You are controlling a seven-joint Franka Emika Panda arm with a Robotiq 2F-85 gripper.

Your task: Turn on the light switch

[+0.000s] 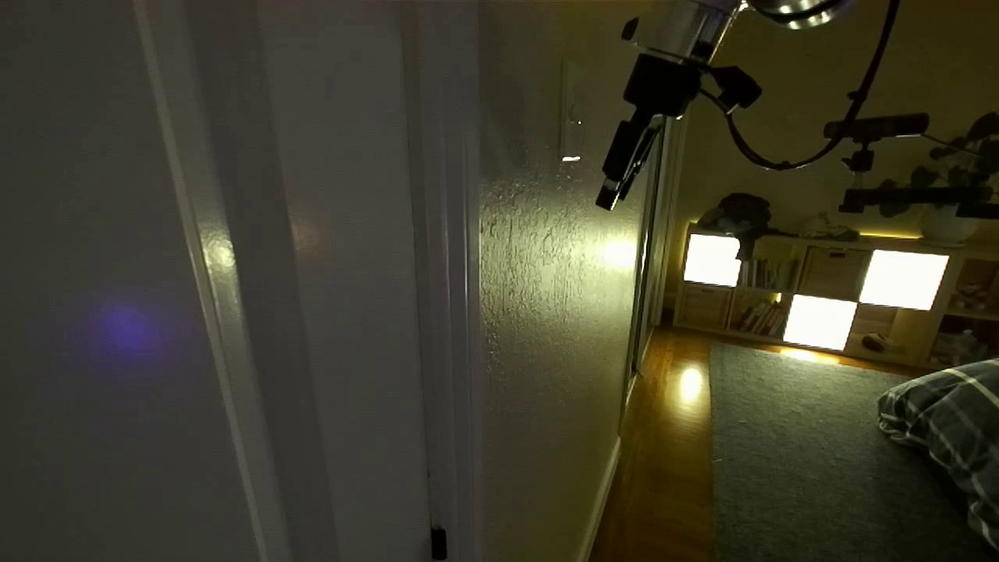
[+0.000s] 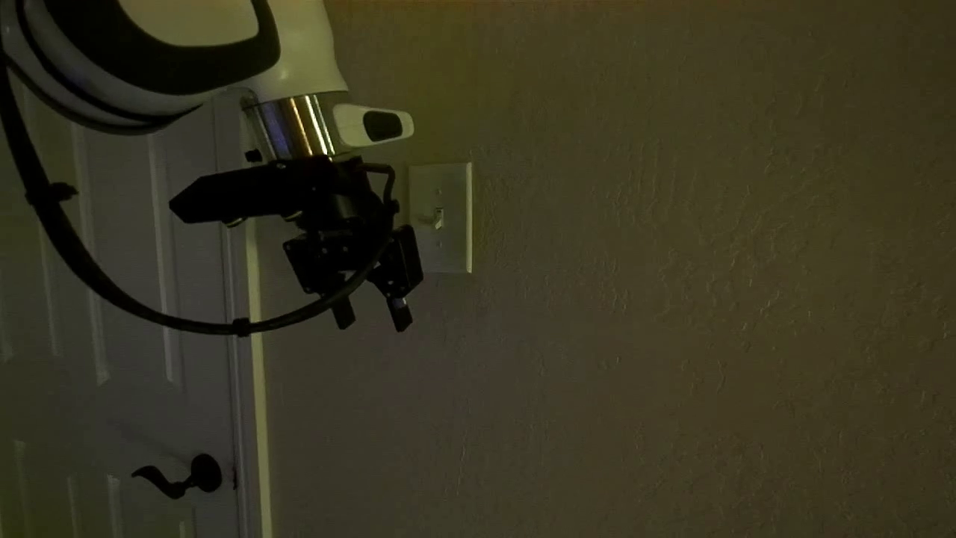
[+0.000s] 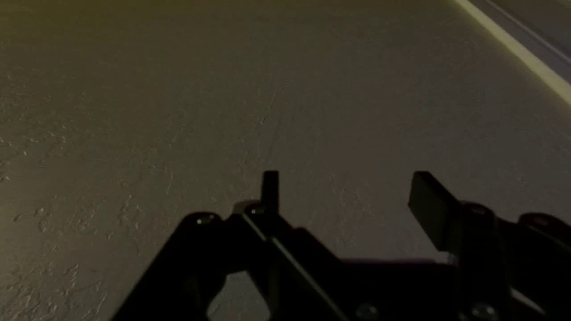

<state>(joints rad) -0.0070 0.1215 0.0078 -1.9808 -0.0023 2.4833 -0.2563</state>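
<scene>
Gripper spread, wide gap between fingertips; wall stretches away on one side, pale door trim bounds opposite side. Light switch on wall near gripper, higher than fingertips in both exterior views: off-white upright rectangle, lower corner behind gripper, small toggle mid-face, tilt unclear. Wall rough, bumpy; panelled door carries dark curved lever handle, lower than gripper.

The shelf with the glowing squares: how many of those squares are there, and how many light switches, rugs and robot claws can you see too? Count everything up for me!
Glowing squares: 3
Light switch, in both exterior views: 1
Rug: 1
Claw, in all three views: 1
Total: 6
</scene>
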